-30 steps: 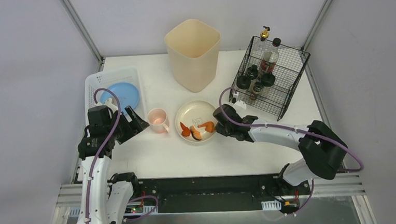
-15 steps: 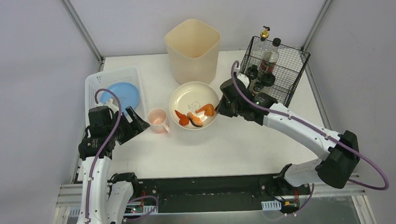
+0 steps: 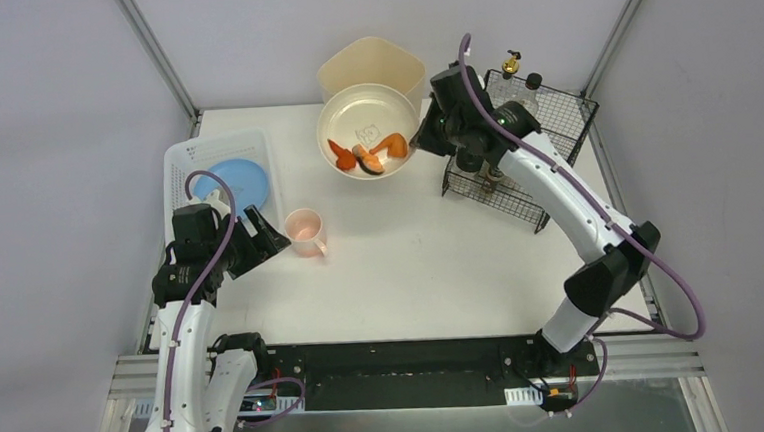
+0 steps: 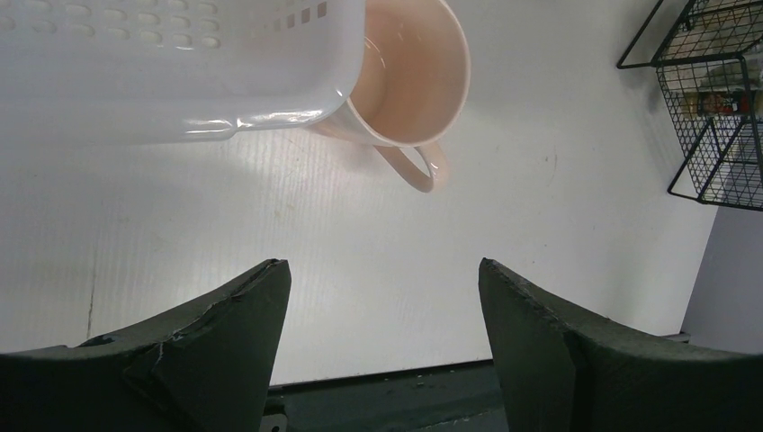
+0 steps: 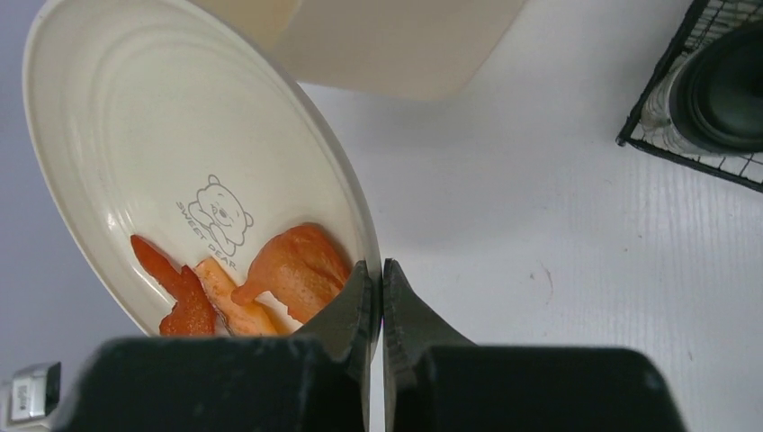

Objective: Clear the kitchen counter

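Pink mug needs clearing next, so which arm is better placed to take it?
Left. The open left gripper hovers beside the pink mug; the right gripper is shut on the plate.

White counter (image 3: 411, 264), cream plate (image 3: 357, 112) printed with a grey bear outline and lettering, orange-red scraps (image 3: 364, 155) on it, plain cream bin (image 3: 368, 59), pale pink mug (image 3: 305, 231), white basket (image 3: 203, 147) with a hole pattern, blue disc (image 3: 236, 180), black wire-grid rack (image 3: 521, 182), purple cables (image 3: 463, 56).

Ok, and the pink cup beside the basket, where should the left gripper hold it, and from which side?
Probably the rim of the pink cup, pinched from above near its handle: it stands upright and open, and the basket crowds its far left side. The left gripper is open.
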Controlling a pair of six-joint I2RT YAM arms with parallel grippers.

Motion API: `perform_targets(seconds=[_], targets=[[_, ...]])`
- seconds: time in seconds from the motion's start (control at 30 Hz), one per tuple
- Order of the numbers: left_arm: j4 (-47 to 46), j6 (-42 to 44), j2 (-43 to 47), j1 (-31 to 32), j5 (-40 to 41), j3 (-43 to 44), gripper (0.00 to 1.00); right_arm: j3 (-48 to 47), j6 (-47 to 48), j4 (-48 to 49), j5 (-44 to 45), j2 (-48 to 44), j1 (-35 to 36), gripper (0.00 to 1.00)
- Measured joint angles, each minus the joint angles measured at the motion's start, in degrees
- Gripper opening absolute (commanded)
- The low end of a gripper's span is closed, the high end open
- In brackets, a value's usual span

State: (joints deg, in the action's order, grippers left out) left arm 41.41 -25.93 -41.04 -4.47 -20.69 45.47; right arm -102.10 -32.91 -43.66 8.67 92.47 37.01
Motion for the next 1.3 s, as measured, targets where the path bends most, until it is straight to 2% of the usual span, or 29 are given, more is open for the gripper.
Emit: perform_targets(seconds=[0.3,0.73,1.3], targets=[[0.00,0.00,-0.31,0.42,-0.04,0.00,0.78,-17.18,-0.24,-2.89,-0.55,11.78,-3.80,0.00],[0.00,0.00,-0.68,0.44,-0.04,-0.02,0.79,-30.97,-2.86,-2.89,1.86,21.44,-8.11,0.00],[0.00,0.00,-1.11,0.76,-0.04,-0.11,0.78,-31.93,-3.43,8.74,8.74,28.15,-10.40,0.00]])
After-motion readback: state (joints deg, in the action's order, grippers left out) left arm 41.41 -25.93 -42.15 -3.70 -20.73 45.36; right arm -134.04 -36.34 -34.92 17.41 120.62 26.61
